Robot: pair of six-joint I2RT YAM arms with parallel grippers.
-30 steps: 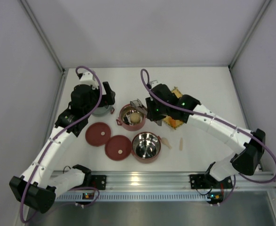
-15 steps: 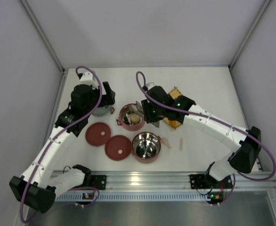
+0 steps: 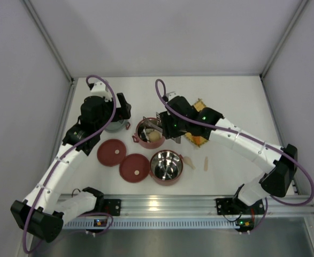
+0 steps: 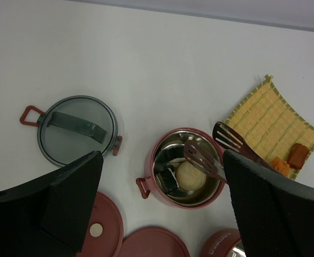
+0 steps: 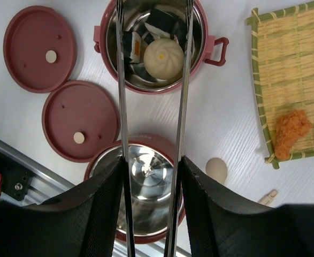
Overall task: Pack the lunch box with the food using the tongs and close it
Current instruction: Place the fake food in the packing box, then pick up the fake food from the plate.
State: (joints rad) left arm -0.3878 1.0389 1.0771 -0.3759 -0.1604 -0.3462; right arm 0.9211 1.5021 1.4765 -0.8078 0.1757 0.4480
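Right wrist view: my right gripper [image 5: 151, 160] grasps the long slim silvery metal tongs [image 5: 182, 80], one arm against each finger. The arms stand spread apart above the round maroon steel-lined lunch box bowl [image 5: 151, 84]. In that bowl lie two black-wrapped white rolls [image 5: 131, 43] and a pale round bun [image 5: 158, 56]. A second steel-lined bowl [image 5: 146, 171] sits nearer me, with two flat maroon lids [image 5: 33, 32] beside it. Orange pieces [image 5: 290, 134] rest on the yellow woven mat [image 5: 285, 64]. My left gripper [image 3: 119, 113] hangs wide open, gripping nothing.
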